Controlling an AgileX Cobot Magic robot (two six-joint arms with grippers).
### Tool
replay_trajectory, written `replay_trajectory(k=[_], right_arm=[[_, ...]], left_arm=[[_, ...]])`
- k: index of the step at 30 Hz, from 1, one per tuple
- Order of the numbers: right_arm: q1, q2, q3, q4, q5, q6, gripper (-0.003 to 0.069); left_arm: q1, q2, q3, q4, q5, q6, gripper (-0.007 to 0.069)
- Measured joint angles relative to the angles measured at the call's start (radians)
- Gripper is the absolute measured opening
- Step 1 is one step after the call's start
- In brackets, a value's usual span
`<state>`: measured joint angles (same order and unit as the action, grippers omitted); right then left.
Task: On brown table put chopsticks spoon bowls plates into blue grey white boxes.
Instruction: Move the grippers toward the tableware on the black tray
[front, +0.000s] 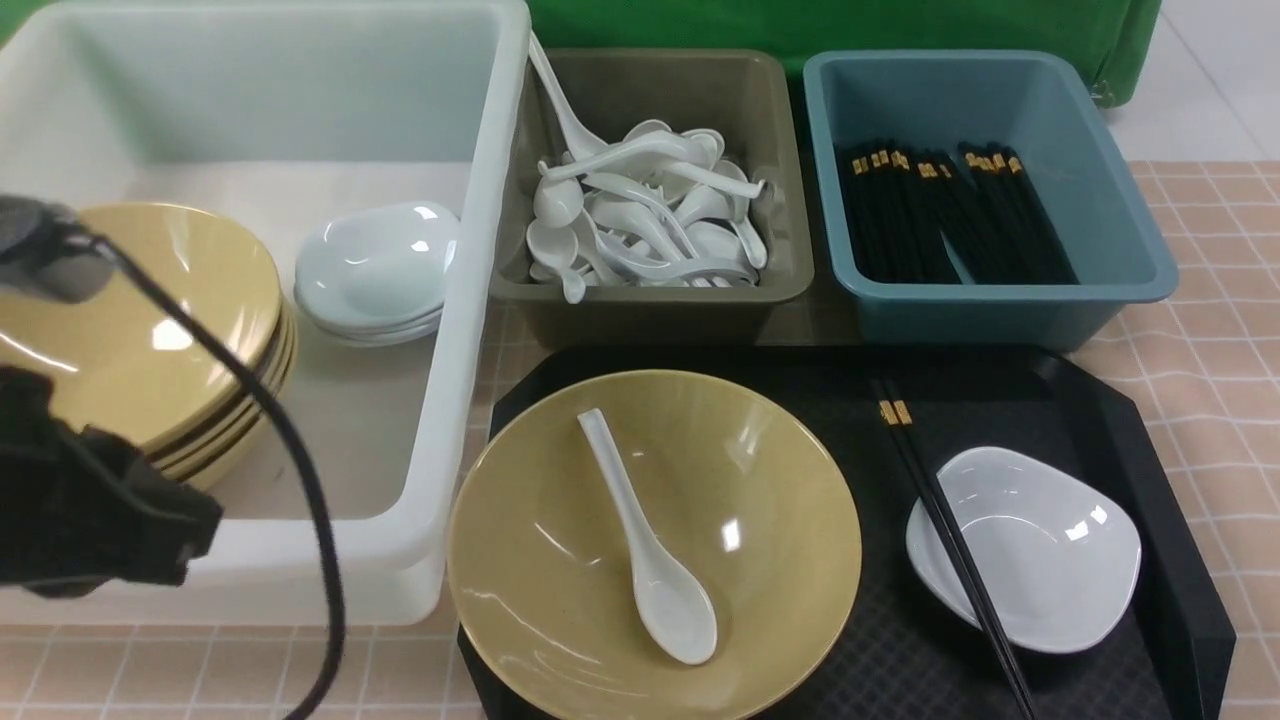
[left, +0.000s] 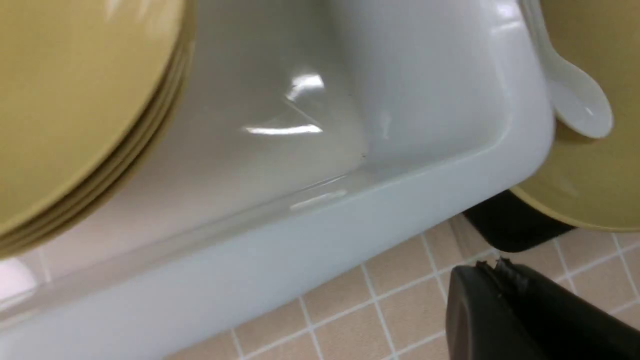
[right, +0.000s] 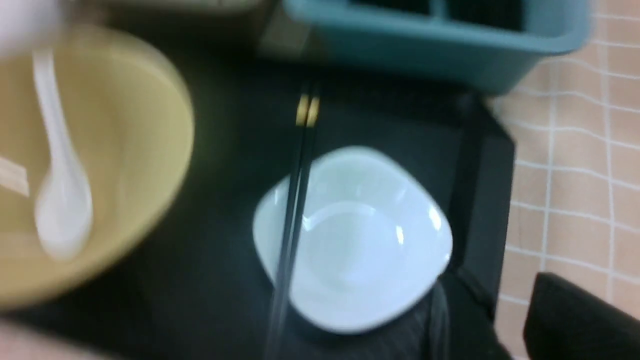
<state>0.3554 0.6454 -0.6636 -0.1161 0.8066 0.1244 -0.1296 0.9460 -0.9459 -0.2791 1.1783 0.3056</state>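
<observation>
— Left claw (left: 500, 272) looks pinched shut on nothing, hanging just outside the white box's (front: 470, 330) near wall. And the right claw (right: 565, 310)?

— Only a dark edge shows, but it's part open. On the black tray (front: 1170, 520) a spoon (front: 672, 610) lies in the yellow bowl (front: 790, 500), and chopsticks (front: 936, 510) cross the white plate (front: 1060, 560).

— Behind, each bin keeps one kind: piled spoons (front: 650, 215) in the grey box (front: 650, 300), bundled chopsticks (front: 940, 210) in the blue box (front: 1000, 315).

Brown checked table (front: 1210, 300), white box (front: 480, 300), grey box (front: 650, 315), blue box (front: 1000, 320), black tray (front: 1170, 500)
</observation>
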Motion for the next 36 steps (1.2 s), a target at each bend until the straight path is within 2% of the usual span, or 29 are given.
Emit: replay_trajectory(k=[3, 4, 5, 10, 17, 25, 32, 36], right_arm=[[0.029, 0.116, -0.078, 0.000, 0.086, -0.076, 0.0236], [0.030, 0.124, -0.082, 0.000, 0.092, -0.078, 0.0236], [0.036, 0.194, -0.123, 0.004, 0.147, -0.113, 0.0236], [0.036, 0.383, -0.213, 0.023, 0.283, -0.205, 0.0236], [0.036, 0.612, -0.315, 0.083, 0.221, -0.211, 0.0236], [0.036, 0.815, -0.376, 0.145, 0.157, -0.210, 0.0267], [0.037, 0.943, -0.381, 0.205, 0.059, -0.210, 0.0406], [0.037, 0.974, -0.381, 0.216, 0.016, -0.209, 0.0452]], left_arm=[[-0.142, 0.086, -0.078, 0.002, 0.023, 0.017, 0.0005], [-0.151, 0.086, -0.082, 0.002, 0.024, 0.019, 0.0005], [-0.227, 0.127, -0.119, 0.017, 0.029, 0.021, 0.0005], [-0.394, 0.225, -0.198, 0.074, 0.028, 0.015, 0.0005], [-0.557, 0.351, -0.226, 0.089, -0.030, 0.009, 0.0005], [-0.588, 0.391, -0.226, 0.089, -0.046, 0.008, 0.0005], [-0.588, 0.392, -0.226, 0.092, -0.047, 0.008, 0.0005], [-0.588, 0.392, -0.225, 0.093, -0.064, 0.008, 0.0005]])
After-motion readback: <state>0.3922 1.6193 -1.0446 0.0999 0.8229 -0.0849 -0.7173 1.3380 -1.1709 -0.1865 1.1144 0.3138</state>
